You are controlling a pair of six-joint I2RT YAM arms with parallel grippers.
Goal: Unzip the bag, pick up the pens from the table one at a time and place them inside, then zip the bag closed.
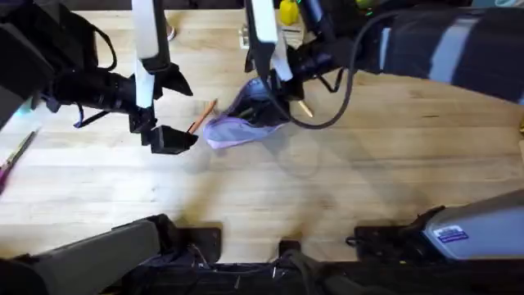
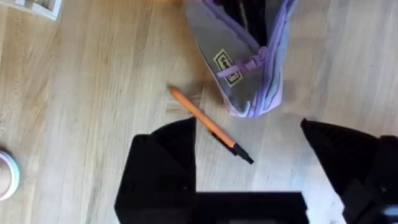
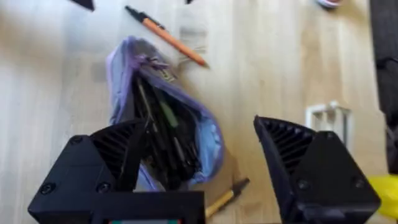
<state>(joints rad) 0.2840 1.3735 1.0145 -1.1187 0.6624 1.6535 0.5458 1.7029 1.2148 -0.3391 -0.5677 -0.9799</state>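
A light wooden table (image 1: 327,180) seen from above, with two black robot arms reaching in from the near edge toward the far middle. On the left, the left gripper (image 1: 168,111) hovers with its two black fingers spread wide and nothing between them. Just to its right an orange pen (image 1: 201,117) lies bare on the wood, slanted, beside the bag but not touching it. Next comes the lavender bag (image 1: 237,124), lying unzipped near the far middle of the table; the right wrist view looks into its open mouth, where several dark pens sit inside. The right gripper (image 3: 205,168) hangs over the bag, fingers wide apart, holding nothing. A tan pen (image 3: 225,197) rests on the table against the bag's side.
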